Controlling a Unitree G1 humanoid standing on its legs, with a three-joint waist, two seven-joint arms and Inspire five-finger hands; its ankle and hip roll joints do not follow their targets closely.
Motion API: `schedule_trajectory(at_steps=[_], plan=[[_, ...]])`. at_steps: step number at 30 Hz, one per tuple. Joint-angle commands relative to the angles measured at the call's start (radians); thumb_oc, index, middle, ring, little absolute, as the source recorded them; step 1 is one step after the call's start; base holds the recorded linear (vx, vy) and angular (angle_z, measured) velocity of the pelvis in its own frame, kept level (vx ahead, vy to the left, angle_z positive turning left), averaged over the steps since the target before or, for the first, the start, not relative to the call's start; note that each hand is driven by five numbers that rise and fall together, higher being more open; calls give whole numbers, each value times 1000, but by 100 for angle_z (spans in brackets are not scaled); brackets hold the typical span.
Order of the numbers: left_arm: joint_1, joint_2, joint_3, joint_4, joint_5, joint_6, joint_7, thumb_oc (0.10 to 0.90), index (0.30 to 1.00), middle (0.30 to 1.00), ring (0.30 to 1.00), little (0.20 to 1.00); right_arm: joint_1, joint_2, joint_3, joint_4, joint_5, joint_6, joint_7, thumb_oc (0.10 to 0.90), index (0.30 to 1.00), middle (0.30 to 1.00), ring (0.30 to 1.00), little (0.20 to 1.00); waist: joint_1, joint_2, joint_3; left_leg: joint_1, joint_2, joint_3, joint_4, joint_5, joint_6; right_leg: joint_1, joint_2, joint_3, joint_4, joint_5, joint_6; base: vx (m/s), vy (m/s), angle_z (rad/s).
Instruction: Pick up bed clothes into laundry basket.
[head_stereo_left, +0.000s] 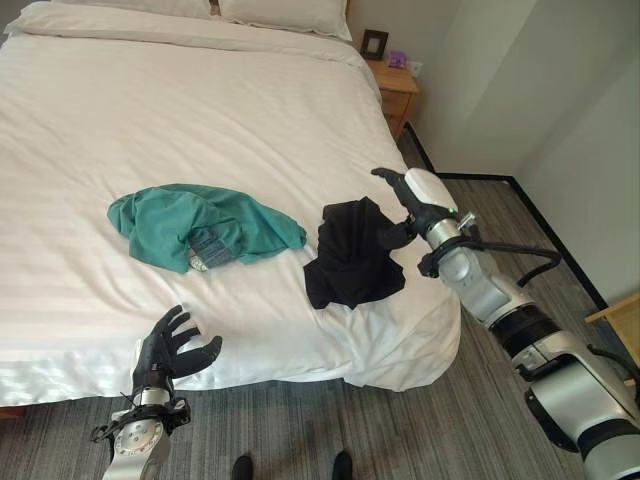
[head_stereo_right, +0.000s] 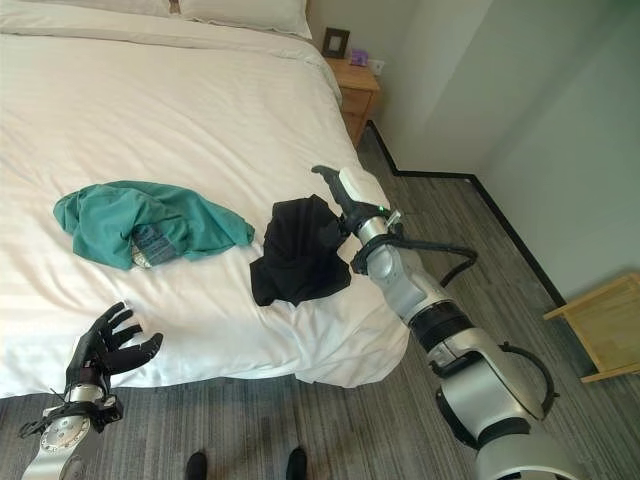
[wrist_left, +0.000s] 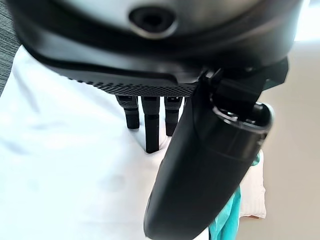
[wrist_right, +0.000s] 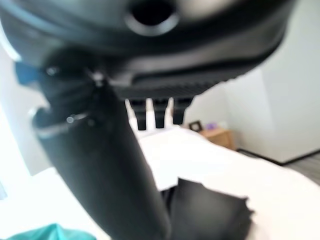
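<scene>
A teal green garment (head_stereo_left: 200, 225) lies crumpled on the white bed (head_stereo_left: 200, 110), left of the middle. To its right, by the bed's right edge, a black garment (head_stereo_left: 350, 255) lies bunched up. My right hand (head_stereo_left: 410, 205) is at the black garment's right side, fingers straight and open, with the thumb against the cloth. The right wrist view shows the black garment (wrist_right: 210, 210) beside that hand's thumb. My left hand (head_stereo_left: 175, 345) hovers open, fingers spread, over the bed's near edge, well short of the teal garment (wrist_left: 227, 220).
Pillows (head_stereo_left: 285, 12) lie at the head of the bed. A wooden nightstand (head_stereo_left: 395, 90) with a small picture frame (head_stereo_left: 374, 43) stands at the far right. A person's shoes (head_stereo_left: 290, 467) show on the grey floor at the bed's foot. Light wooden furniture (head_stereo_left: 625, 320) is at the right edge.
</scene>
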Motion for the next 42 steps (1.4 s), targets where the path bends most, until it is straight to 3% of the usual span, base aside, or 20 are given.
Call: schedule_trajectory(at_steps=[1,5,6,7,14,18,25,26,27,28,29,30,32,34,35,38,42], plan=[[-78,10,-68,-108,-4,-63,-50,800,900,900,900,900,-103,37,9,12,-37,-33,-33,800,900,900,900,900,7,29,-24,-27,8,65,1,-36,-24,57,-70,-52,19,-11,80,10,-25,5],[-87,11,-67,-94,-5,-58,-48,800,900,900,900,900,-32,113,-3,111,-41,-16,-27,800,900,900,900,900,25,64,-10,-69,8,54,1,-22,-32,33,-68,-74,4,-27,76,4,-27,14],[-92,9,-65,-84,-10,-59,-44,800,900,900,900,900,-29,119,-5,125,-36,-13,-27,742,813,813,813,813,27,68,-9,-73,7,53,1,-21,-33,31,-67,-75,4,-30,75,2,-27,20],[-93,9,-65,-83,-10,-60,-43,800,900,900,900,900,-30,119,-4,126,-36,-13,-27,400,300,300,300,300,26,68,-10,-75,7,52,1,-21,-33,30,-67,-76,4,-30,75,7,-25,17],[-125,27,-34,-88,-28,-80,-3,800,900,900,900,900,-43,98,-28,140,12,-2,-44,400,300,300,300,300,25,84,-8,-63,13,47,1,-17,-38,51,-63,-73,4,-48,68,-5,-31,5],[-154,93,31,-237,-11,-124,14,800,900,900,900,900,-56,32,-60,100,67,-8,-52,400,300,300,300,300,18,89,-19,-41,19,47,1,-17,-42,74,-58,-74,4,-60,64,-16,-57,2],[-199,173,118,-376,16,-163,44,800,900,900,900,900,-41,-69,-258,109,327,-36,-123,400,300,300,300,300,-1,98,-46,-8,29,50,1,-25,-49,99,-52,-72,4,-81,59,-3,-20,1],[-206,205,158,-394,47,-167,60,800,900,900,900,900,-8,-107,-340,87,403,-50,-152,400,300,300,300,300,-16,104,-53,-1,32,54,1,-26,-50,103,-50,-70,4,-84,58,11,-11,-3],[-207,207,155,-396,49,-166,62,800,900,900,900,900,-1,-108,-345,82,405,-49,-152,400,300,300,300,300,-14,101,-53,0,32,53,1,-27,-50,105,-50,-71,4,-85,58,0,0,0],[-224,247,213,-413,93,-173,90,800,900,900,900,900,80,-155,-454,26,468,-68,-189,400,300,300,300,300,-37,110,-57,6,35,60,1,-28,-53,105,-49,-69,4,-87,59,0,0,0],[-222,249,210,-416,94,-171,91,800,900,900,900,900,92,-154,-462,16,469,-66,-189,400,300,300,300,300,-35,108,-58,6,36,59,1,-29,-53,107,-49,-69,4,-87,59,40,-14,2],[-215,262,260,-439,111,-173,97,800,900,900,900,900,222,-151,-576,-39,513,-81,-215,400,300,300,300,300,-54,116,-65,15,39,64,1,-32,-54,109,-48,-66,4,-91,59,45,-11,-5],[-195,267,313,-417,128,-176,118,800,900,900,900,900,360,-121,-677,-65,539,-104,-230,400,300,300,300,300,-75,127,-68,24,41,69,1,-35,-55,112,-47,-61,4,-94,60,62,-26,-5],[-190,307,366,-352,245,-128,169,800,900,900,900,900,572,-57,-788,-89,533,-118,-230,400,300,300,300,300,-109,139,-73,40,46,79,1,-38,-57,118,-45,-58,4,-98,60,54,-32,3],[-190,312,358,-350,249,-127,172,800,900,900,900,900,586,-48,-794,-99,531,-118,-230,400,300,300,300,300,-107,134,-76,41,46,78,1,-39,-58,120,-44,-59,4,-99,60,0,0,0],[-205,381,365,-261,352,-57,166,800,900,900,900,900,749,39,-829,-37,517,-102,-208,400,300,300,300,300,-153,152,-80,53,53,96,1,-38,-63,122,-43,-58,4,-101,62,40,-11,-15],[-272,492,310,-100,457,26,153,800,900,900,900,900,846,99,-803,119,523,-78,-160,400,300,300,300,300,-211,168,-81,65,64,127,1,-36,-71,115,-42,-43,4,-94,69,21,4,-19]])
